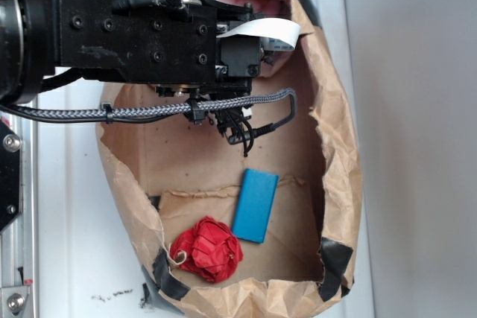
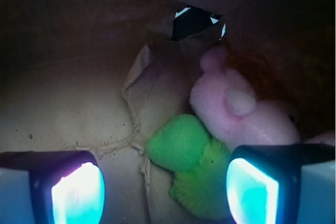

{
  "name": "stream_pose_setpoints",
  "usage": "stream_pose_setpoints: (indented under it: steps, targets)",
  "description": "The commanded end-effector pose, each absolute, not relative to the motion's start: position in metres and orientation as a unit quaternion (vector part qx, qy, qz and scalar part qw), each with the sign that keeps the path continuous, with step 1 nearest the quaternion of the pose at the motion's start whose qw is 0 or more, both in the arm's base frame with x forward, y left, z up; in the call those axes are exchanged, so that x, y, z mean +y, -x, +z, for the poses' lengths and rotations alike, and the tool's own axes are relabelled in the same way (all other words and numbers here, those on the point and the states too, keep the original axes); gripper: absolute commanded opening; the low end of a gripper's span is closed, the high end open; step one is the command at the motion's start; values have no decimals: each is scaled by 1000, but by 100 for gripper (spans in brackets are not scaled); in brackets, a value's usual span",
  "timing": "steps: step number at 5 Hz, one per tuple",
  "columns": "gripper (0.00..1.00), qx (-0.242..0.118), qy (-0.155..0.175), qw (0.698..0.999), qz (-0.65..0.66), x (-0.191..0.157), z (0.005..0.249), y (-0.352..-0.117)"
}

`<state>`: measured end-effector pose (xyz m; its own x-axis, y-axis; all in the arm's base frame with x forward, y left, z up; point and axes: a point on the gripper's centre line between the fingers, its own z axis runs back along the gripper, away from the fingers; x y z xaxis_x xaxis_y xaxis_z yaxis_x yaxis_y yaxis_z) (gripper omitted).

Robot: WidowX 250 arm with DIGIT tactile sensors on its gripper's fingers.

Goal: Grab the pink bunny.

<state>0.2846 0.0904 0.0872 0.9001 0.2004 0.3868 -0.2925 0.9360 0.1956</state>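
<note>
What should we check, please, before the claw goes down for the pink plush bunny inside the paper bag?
1. Claw open: ok, the two lit fingers stand wide apart.
2. Small light-pink plush bunny in sight: ok in the wrist view; hidden under the arm in the exterior view.
3. Claw centred on the bunny: not ok, the bunny lies toward the right finger.
4. Grasp path free: not ok, the lime-green fuzzy plush toy sits between the fingers, touching the bunny.
5. Brown paper bag wall clearance: cannot tell, the bunny lies close to it.
6. Red ruffled ball and blue rectangular block: ok, far off.
</note>
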Motion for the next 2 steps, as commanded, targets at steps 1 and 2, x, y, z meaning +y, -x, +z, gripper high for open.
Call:
stream_pose_setpoints:
  steps: [1,2]
  targets:
    - [100,-225,-125,963,72,100,103,-293]
    - [100,-256,-144,956,29,106,101,-300]
